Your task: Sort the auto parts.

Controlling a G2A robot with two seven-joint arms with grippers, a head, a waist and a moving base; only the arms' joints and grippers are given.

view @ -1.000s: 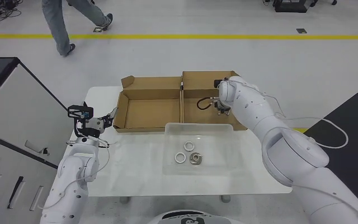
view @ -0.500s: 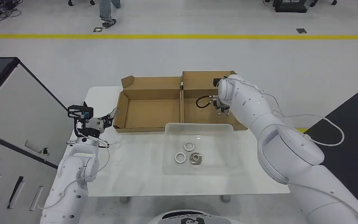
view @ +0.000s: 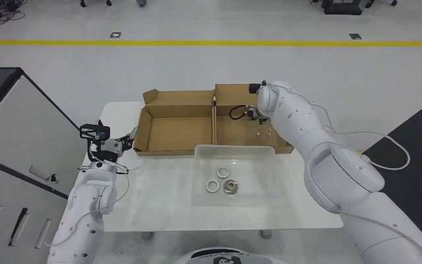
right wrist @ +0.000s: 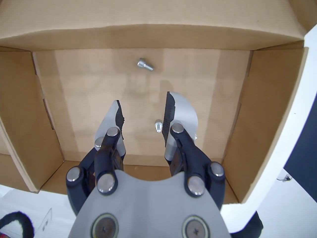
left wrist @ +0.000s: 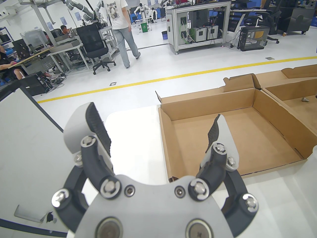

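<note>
Risk is judged mainly at the right gripper, held open and empty over the right cardboard box: one bolt, just beside a finger, could be knocked by a sideways move; a second bolt lies apart. Rings are seen in the clear tray; the left gripper is open at the left. Boxes are seen unlabelled.

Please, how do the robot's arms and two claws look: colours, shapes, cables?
The left arm and right arm are glossy white with rounded segments. A black cable loops at the right wrist. The left claw and right claw are alike: two silver fingers with black ribbed pads, black links, silver bolts, grey base plate.
</note>
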